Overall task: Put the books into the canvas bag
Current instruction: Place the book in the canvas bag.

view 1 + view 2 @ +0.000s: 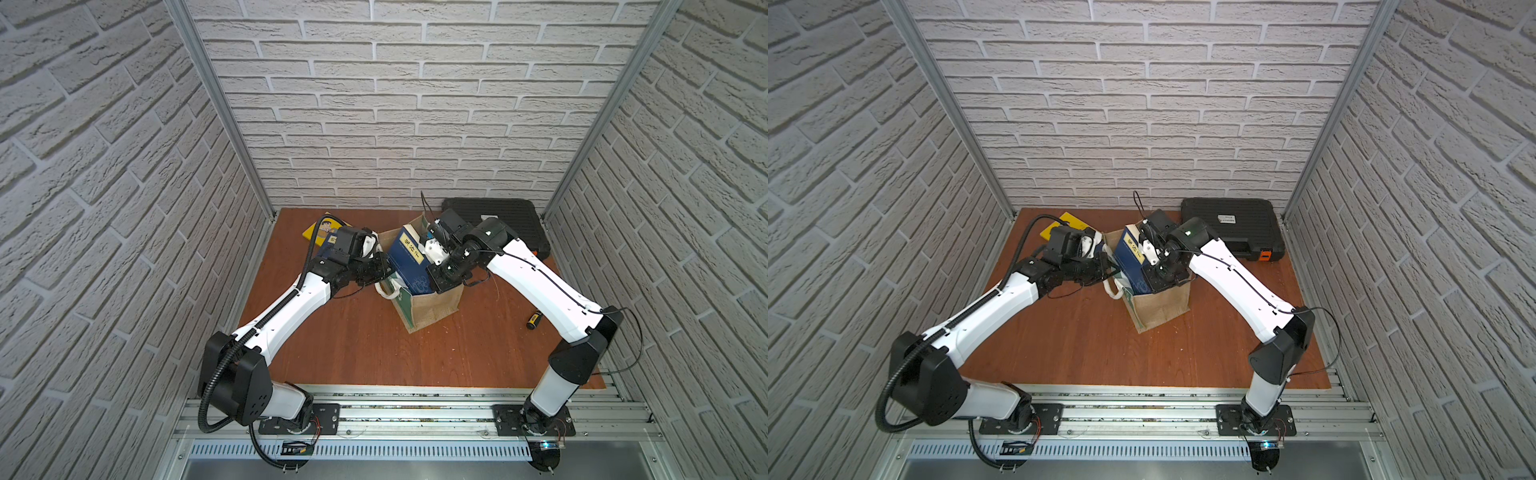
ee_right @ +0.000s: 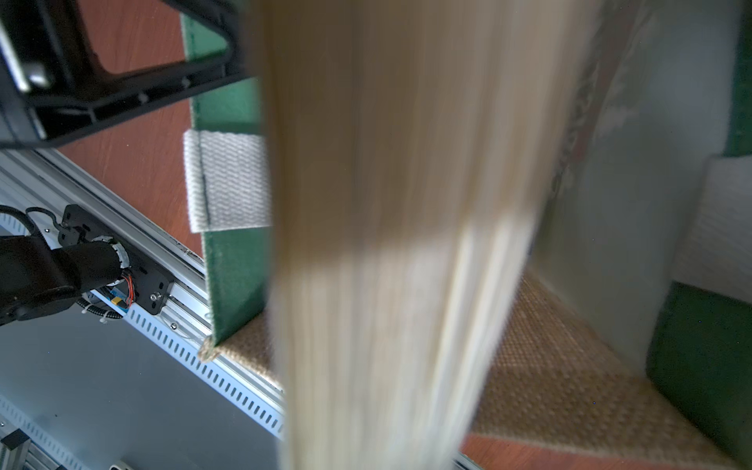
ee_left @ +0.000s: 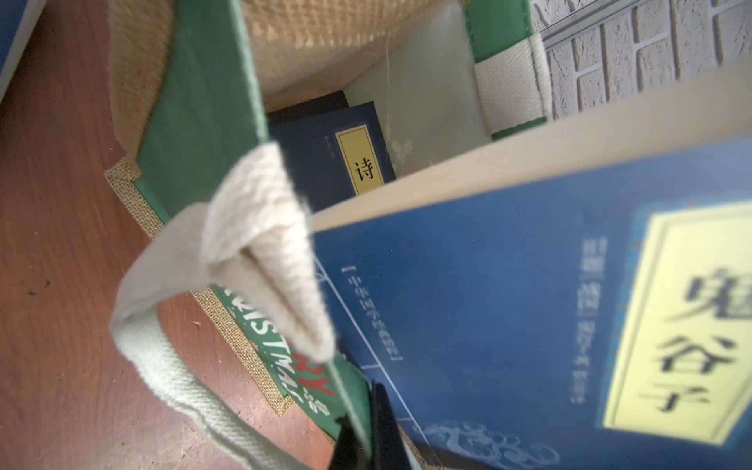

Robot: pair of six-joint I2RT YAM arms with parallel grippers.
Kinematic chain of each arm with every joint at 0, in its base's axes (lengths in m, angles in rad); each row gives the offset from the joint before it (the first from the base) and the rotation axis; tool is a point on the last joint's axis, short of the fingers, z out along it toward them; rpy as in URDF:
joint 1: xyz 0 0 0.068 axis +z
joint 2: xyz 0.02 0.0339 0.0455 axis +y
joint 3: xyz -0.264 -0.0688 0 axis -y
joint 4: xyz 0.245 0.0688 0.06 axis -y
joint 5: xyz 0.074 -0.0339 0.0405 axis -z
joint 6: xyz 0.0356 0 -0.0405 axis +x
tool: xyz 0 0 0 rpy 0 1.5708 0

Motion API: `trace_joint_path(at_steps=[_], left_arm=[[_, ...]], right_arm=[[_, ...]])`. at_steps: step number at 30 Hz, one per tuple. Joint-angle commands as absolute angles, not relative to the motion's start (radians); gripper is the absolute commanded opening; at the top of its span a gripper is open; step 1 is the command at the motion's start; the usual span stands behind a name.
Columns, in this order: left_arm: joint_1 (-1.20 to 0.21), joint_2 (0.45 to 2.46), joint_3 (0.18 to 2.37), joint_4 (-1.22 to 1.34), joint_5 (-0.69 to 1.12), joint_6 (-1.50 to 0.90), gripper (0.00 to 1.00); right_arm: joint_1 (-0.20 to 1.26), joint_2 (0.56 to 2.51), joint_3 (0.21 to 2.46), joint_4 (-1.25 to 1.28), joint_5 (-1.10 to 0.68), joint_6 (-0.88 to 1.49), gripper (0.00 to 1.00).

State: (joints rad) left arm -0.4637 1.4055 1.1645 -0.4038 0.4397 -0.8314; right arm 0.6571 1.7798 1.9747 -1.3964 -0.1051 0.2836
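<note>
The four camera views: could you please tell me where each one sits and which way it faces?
A top view: high over the front rail, looking down at the table and canvas bag; both arms show.
A top view: nearly the same; left gripper and right gripper work at the bag.
Left wrist: looks past its own fingers into the bag, beside the navy book.
Right wrist: faces the book's page edges; the left gripper shows.
Both wrist views share the bag's green rim.
</note>
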Motion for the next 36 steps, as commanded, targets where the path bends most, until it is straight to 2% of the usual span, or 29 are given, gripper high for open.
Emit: trace_joint_path(at_steps=[1, 4, 7, 9, 14, 21, 25, 27, 31, 36], left_arm=[[-0.434, 1.358, 1.181, -0.394, 0.470, -0.762, 0.00], [-0.409, 1.359, 1.182, -0.394, 0.505, -0.746, 0.00], [-0.384, 1.366, 1.183, -0.396, 0.523, -0.744, 0.00], [-0.378, 1.372, 1.182, -0.384, 0.533, -0.741, 0.00], [-0.378, 1.400, 1.192, -0.377, 0.545, -0.741, 0.00], [-0.377, 1.413, 1.187, -0.365, 0.543, -0.749, 0.00], [-0.376, 1.413, 1.189, -0.369, 0.540, -0.750, 0.00], [-0.373, 1.413, 1.190, -0.369, 0.540, -0.752, 0.00], [-0.373, 1.410, 1.196, -0.370, 0.539, -0.755, 0.00], [-0.382, 1.423, 1.206, -0.366, 0.510, -0.763, 0.00]], right_arm=[[0.654, 1.872, 2.067, -1.455, -0.104, 0.346, 0.06], [0.649, 1.998, 2.213, -1.537, -0.122, 0.318, 0.05], [0.646, 2.120, 2.374, -1.651, -0.058, 0.291, 0.06], [0.639, 2.155, 2.404, -1.664, -0.065, 0.266, 0.06], [0.602, 2.163, 2.321, -1.582, -0.175, 0.238, 0.06], [0.530, 2.116, 2.131, -1.460, -0.182, 0.298, 0.06], [0.522, 2.093, 2.103, -1.438, -0.173, 0.315, 0.29], [0.522, 2.081, 2.119, -1.452, -0.136, 0.321, 0.37], [0.522, 2.041, 2.201, -1.510, -0.049, 0.324, 0.44], [0.522, 1.988, 2.261, -1.555, 0.003, 0.324, 0.48]])
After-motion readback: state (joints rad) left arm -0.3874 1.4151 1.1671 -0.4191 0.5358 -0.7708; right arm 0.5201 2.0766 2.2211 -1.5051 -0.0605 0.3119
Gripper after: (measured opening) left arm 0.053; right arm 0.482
